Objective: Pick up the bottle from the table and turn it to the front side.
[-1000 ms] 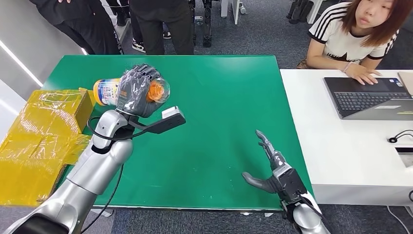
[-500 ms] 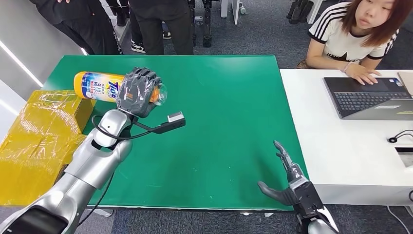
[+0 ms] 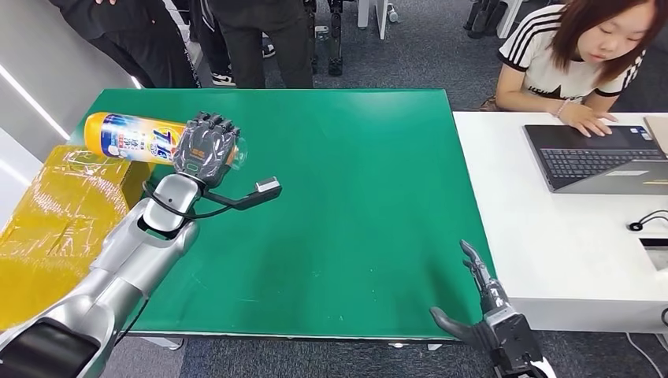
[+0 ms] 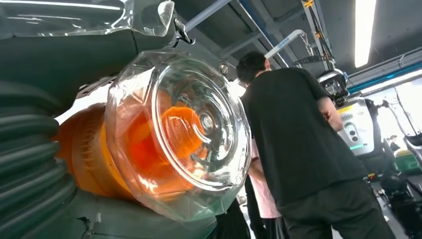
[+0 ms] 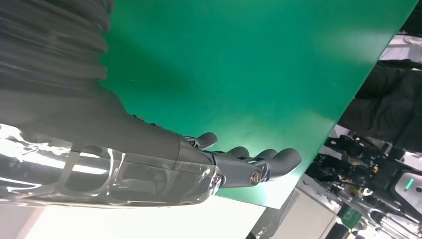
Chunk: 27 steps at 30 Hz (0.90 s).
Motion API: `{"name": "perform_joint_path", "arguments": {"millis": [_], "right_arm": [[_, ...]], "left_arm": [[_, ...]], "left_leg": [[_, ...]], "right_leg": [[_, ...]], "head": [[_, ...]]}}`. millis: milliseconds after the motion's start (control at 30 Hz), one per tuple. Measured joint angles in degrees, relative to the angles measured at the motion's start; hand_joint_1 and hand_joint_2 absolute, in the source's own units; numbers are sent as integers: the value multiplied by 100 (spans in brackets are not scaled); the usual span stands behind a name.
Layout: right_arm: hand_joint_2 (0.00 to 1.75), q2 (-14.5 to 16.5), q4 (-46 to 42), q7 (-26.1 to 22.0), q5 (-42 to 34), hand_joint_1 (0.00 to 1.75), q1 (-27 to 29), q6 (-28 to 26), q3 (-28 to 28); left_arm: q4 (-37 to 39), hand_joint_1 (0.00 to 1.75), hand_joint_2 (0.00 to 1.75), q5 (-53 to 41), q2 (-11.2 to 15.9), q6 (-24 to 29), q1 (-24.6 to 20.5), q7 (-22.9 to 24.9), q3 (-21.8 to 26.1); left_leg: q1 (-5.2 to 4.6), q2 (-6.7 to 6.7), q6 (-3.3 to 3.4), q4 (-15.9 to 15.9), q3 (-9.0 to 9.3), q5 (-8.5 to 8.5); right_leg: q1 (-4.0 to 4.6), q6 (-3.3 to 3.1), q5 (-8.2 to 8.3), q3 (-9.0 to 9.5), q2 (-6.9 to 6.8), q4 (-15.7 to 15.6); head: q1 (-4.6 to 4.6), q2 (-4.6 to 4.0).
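Above the green desk [image 3: 354, 197], the left hand [image 3: 206, 150] grips the bottle [image 3: 130, 135] at its capped end, holding it near the far-left corner; it lies nearly level, base pointing left. The right hand [image 3: 488, 315] hangs open, fingers apart, at the near edge.

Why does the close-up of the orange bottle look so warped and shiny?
Left wrist view: the clear plastic cap over the orange bottle sits very near the lens, so it bulges and catches ceiling-light glare; a bright strip light washes out that corner. Head view: the green table is evenly lit. Right wrist view: the right hand shows reflections on its glossy cover.
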Motion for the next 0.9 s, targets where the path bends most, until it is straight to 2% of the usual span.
{"name": "perform_joint_path", "arguments": {"millis": [200,433,633,900], "right_arm": [[175,-12,-111,21,13,0,141,-38,-55],[175,-21,-282,41,81,0,372,-130,-119],[175,-19,-419,67,175,0,548,-217,-169],[175,-19,-553,103,216,0,657,-200,-208]], "left_arm": [[68,175,175,-239,156,-279,41,313,-3],[101,175,175,-533,610,-715,279,765,72],[181,175,175,-610,909,-1034,536,955,216],[287,175,175,-386,1095,-985,965,670,330]], "left_leg": [[-1,3,0,0,-1,-1],[1,6,-1,-4,-1,-2],[1,6,-2,-6,-1,-2],[0,6,-1,-6,-1,-2]], "right_leg": [[-1,0,0,1,4,1],[1,-4,-4,-1,7,2],[0,-3,-7,-1,6,2],[-1,-2,-7,-1,5,1]], "head": [[1,0],[0,0],[1,0],[0,0]]}}
